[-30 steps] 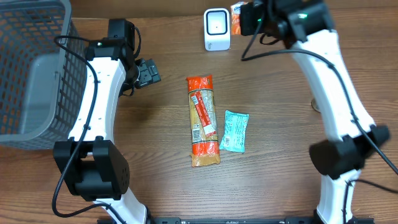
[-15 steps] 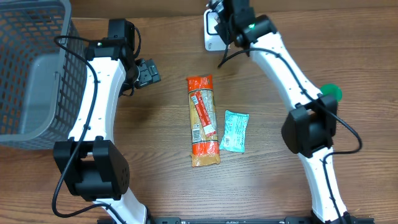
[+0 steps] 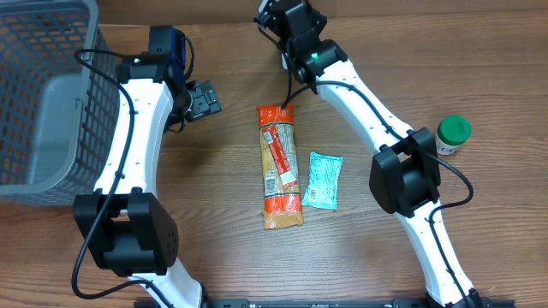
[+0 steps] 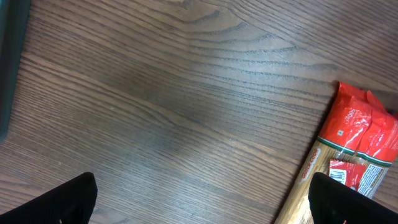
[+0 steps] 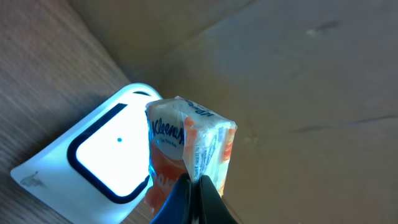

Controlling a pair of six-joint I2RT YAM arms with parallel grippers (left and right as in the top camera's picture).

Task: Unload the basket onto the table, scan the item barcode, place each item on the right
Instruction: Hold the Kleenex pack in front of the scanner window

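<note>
Right gripper is pinched closed on the lower edge of a Kleenex tissue pack. The pack sticks up out of the fingertips at the centre of the right wrist view.

Barcode scanner sits lower left of the pack in that view, lit window facing the camera. The pack overlaps the window's right border. Can't tell if pack and scanner touch.

Key relation: the pack's long axis looks to run up-frame, away from the fingertips. The Kleenex-logo side is turned left, toward the window. No barcode visible on any face shown, so can't say the code side is presented.

My read: this is the present-to-scanner step. Next move is likely a small shift to lower left and/or a wrist roll to square the code face to the window, not a reach.

Overhead: the right arm's wrist is at top centre of frame and covers the scanner; the pack isn't visible there.

Left gripper is upper left of centre, jaws spread wide, nothing in them. Its fingers show in the bottom corners of the left wrist view, the left one over bare wood, the right one over the spaghetti packet. It's well apart from the scanner, so the right arm is the one placed for this.

Also on the table:
- spaghetti packet, mid-frame, long axis top to bottom
- teal packet, just beside the spaghetti's lower right
- green-lidded jar, near the right edge
- wire basket, far left
</note>
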